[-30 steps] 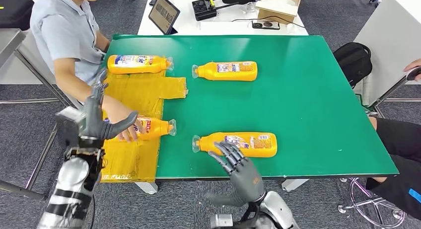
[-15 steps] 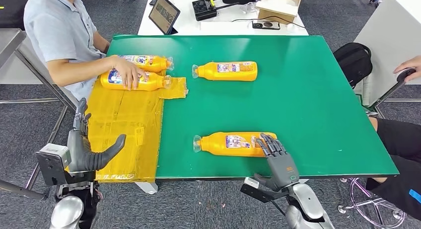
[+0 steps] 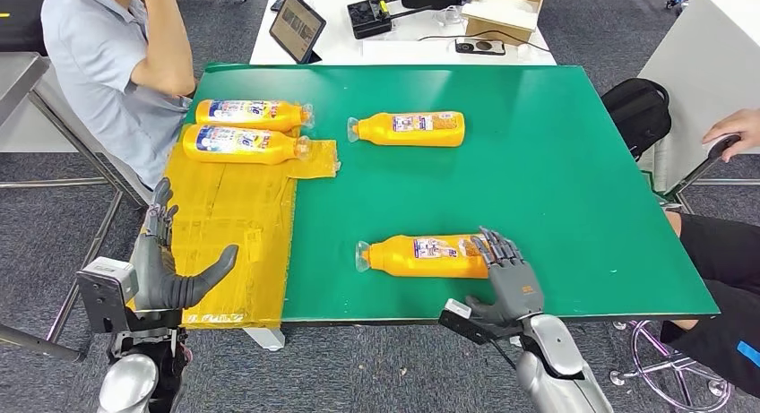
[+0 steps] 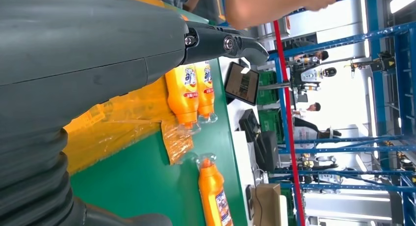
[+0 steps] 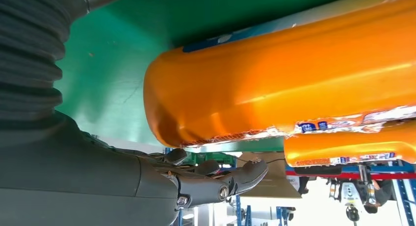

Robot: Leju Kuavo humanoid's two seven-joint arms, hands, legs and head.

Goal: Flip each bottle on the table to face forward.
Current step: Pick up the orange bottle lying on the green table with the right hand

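Four orange bottles lie on their sides on the green table (image 3: 574, 180). The nearest bottle (image 3: 421, 255) (image 5: 294, 74) lies by the front edge, cap to the left, label up. My right hand (image 3: 506, 274) (image 5: 147, 182) rests against its base end with fingers spread, not gripping it. A second bottle (image 3: 408, 127) (image 4: 216, 196) lies far in the middle. Two more bottles (image 3: 246, 114) (image 3: 237, 144) lie side by side on the yellow sheet (image 3: 233, 216). My left hand (image 3: 166, 261) hovers open and holding nothing off the table's front left corner.
A person (image 3: 107, 64) sits at the table's left side, arm raised. Another person's hand (image 3: 735, 126) and leg show at the right, beside a black backpack (image 3: 638, 108). A white table behind holds a tablet (image 3: 296, 23), a black device (image 3: 369, 14) and a cardboard box (image 3: 506, 5).
The person carried the front-left bottle up beside the far-left one and withdrew the arm. My right hand slid right to the near bottle's base; the bottle shifted slightly right. My left hand dropped lower.
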